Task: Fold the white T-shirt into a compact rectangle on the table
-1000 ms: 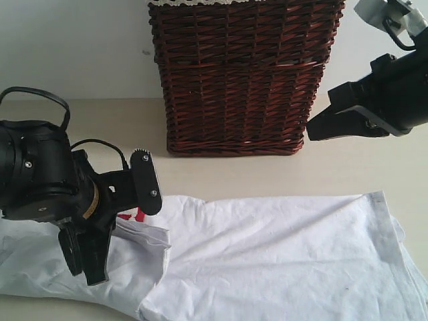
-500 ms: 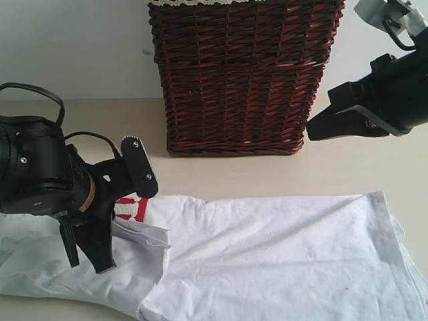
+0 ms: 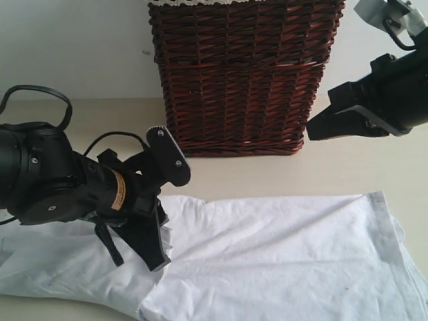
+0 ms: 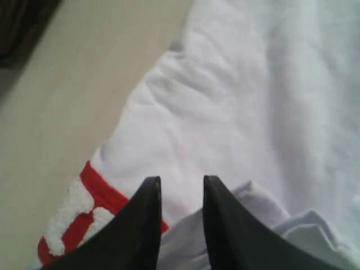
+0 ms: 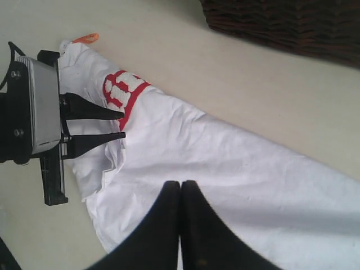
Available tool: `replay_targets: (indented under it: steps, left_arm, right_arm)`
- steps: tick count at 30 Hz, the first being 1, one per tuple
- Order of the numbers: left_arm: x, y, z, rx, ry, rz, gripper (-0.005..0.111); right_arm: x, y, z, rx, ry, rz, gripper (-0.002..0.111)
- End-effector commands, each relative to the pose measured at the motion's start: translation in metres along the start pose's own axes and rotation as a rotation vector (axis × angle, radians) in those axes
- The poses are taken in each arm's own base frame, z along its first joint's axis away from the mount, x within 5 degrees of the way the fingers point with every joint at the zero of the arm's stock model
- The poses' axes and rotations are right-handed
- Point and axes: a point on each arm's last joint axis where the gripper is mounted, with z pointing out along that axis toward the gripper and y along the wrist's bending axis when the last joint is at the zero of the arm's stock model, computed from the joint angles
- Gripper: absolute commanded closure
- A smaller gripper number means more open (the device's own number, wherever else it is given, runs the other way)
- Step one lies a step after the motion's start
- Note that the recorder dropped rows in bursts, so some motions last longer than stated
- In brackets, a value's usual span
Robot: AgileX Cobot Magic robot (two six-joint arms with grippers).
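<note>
The white T-shirt lies flat along the table, with one end folded over at the left. Red-outlined letters and an orange tag show at that end. My left gripper hovers low over the folded edge. Its jaws stand apart, and between them only the cloth below and a red letter edge show. My right gripper hangs in the air beside the basket. It is shut and empty, high above the shirt.
A tall dark-red wicker basket stands at the back middle of the table, close behind the shirt. Bare table lies between basket and shirt. A pale wall rises behind.
My left gripper's jaws have parted, and the arm has swung right over the folded flap, and now hides the red letters in the exterior view. The right arm has not moved.
</note>
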Motion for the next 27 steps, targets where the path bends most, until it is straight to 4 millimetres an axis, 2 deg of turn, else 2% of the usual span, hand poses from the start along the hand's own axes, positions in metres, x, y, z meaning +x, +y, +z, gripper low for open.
replay_targets:
  steps: [1, 10, 13, 18, 24, 27]
  left_arm:
    - [-0.002, 0.001, -0.003, -0.006, -0.004, 0.004, 0.079]
    - [0.004, 0.009, -0.032, -0.05, 0.071, -0.018, 0.079]
    - [0.008, 0.007, -0.033, -0.033, 0.121, -0.06, 0.086]
    - [0.015, -0.005, -0.019, 0.076, 0.195, -0.048, 0.106]
    - [0.019, -0.012, 0.004, 0.111, 0.217, -0.012, 0.107]
    - [0.015, -0.012, 0.013, 0.099, 0.156, 0.006, 0.107]
  right_arm:
    - [-0.003, 0.003, -0.003, -0.005, -0.018, -0.014, 0.108]
    - [-0.003, 0.003, -0.003, -0.004, -0.02, -0.014, 0.108]
    - [-0.003, 0.003, -0.003, -0.005, -0.018, -0.014, 0.108]
    - [-0.003, 0.003, -0.003, -0.005, -0.018, -0.014, 0.108]
    - [-0.003, 0.003, -0.003, -0.005, -0.018, -0.014, 0.108]
    - [-0.003, 0.003, -0.003, -0.005, -0.018, -0.014, 0.108]
